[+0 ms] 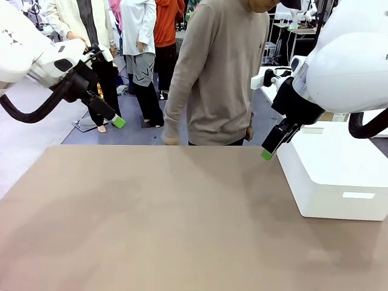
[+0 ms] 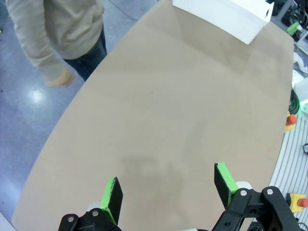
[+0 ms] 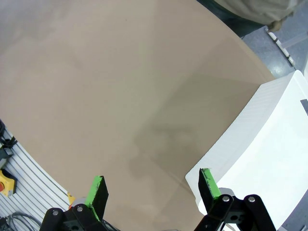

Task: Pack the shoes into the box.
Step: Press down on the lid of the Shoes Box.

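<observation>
- White box [image 1: 339, 176] sits on the table at the 3 o'clock edge of the front view; smooth, rounded corners, a pale slot on its near wall. In the right wrist view it fills the 4 o'clock corner [image 3: 269, 139]; in the left wrist view it lies at 1 o'clock [image 2: 226, 17].
- Person [image 1: 221, 73] in a beige long-sleeved top stands at the far side of the table, at 12 o'clock, arms hanging, one hand [image 1: 170, 140] just above the far edge. Same sleeve and hand at 10 o'clock in the left wrist view [image 2: 60, 77].
- More people stand farther back at 11 o'clock on a grey-blue floor.
- Table [image 1: 151, 224] is a flat tan-brown surface, soft shadows across it.
- Left gripper [image 1: 115, 120] hangs in the air at 10 o'clock, above the table, green pad tip pointing down. From its own wrist camera [image 2: 168, 190] the two fingers stand wide apart, nothing between them, bare table below.
- Right gripper [image 1: 268, 153] hangs at 2 o'clock, just beside the white box's far left corner. Its wrist view [image 3: 151, 190] has the fingers spread wide and empty; one finger lines up with the box's corner, whether touching I cannot tell.
- Red and yellow buttons sit off the table's edge in both wrist views.
- Shoes and tan shoebox: cannot place them from here.
</observation>
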`<state>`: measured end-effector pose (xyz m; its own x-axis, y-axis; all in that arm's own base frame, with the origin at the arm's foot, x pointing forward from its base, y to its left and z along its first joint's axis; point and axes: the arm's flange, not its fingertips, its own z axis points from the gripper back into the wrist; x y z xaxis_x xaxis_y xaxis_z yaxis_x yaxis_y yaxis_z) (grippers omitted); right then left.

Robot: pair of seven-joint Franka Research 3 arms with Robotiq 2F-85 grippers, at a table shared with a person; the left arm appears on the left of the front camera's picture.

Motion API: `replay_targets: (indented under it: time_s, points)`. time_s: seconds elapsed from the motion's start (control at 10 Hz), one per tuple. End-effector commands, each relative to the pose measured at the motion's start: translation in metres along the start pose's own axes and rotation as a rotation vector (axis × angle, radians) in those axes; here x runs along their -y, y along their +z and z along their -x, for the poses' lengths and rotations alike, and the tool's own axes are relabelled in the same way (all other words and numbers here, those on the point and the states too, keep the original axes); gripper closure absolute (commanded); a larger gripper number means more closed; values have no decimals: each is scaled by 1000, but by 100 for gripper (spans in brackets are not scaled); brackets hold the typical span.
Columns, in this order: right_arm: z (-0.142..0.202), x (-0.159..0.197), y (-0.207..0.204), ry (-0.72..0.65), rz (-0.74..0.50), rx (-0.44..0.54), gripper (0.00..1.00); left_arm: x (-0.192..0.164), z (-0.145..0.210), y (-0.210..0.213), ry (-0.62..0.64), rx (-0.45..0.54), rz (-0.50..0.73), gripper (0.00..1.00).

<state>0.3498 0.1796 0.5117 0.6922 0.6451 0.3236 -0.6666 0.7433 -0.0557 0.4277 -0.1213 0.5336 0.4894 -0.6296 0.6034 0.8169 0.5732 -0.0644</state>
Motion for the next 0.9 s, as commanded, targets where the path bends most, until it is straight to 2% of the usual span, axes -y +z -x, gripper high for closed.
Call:
replay_targets:
  time_s: [0.0, 0.8]
  points:
    - [-5, 2, 3, -4, 1, -8, 0, -1, 1, 1, 1, -4, -11, 0]
    - [-5, 2, 3, -4, 1, -8, 0, -1, 1, 1, 1, -4, -11, 0]
